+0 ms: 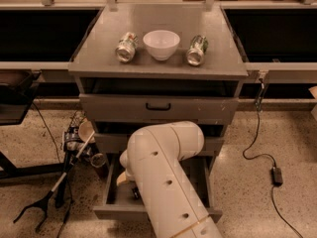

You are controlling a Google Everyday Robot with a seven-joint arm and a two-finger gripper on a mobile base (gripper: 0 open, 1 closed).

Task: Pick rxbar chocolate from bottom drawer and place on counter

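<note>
The bottom drawer (110, 183) is pulled open under the grey cabinet. My white arm (163, 172) reaches down into it and covers most of its inside. Only a pale part of my gripper (123, 178) shows at the arm's left edge, low over the drawer's left half. Just beside it, a small dark sliver of the rxbar chocolate (134, 193) shows on the drawer floor, the rest hidden by the arm. The counter (158, 18) is the flat grey top of the cabinet.
On the counter stand a white bowl (161, 43) with a shiny can (127, 47) lying to its left and another (196, 50) to its right. The two upper drawers (158, 107) are closed. A tool stand and cables (74, 148) lie on the floor at the left, a power cord (270, 167) at the right.
</note>
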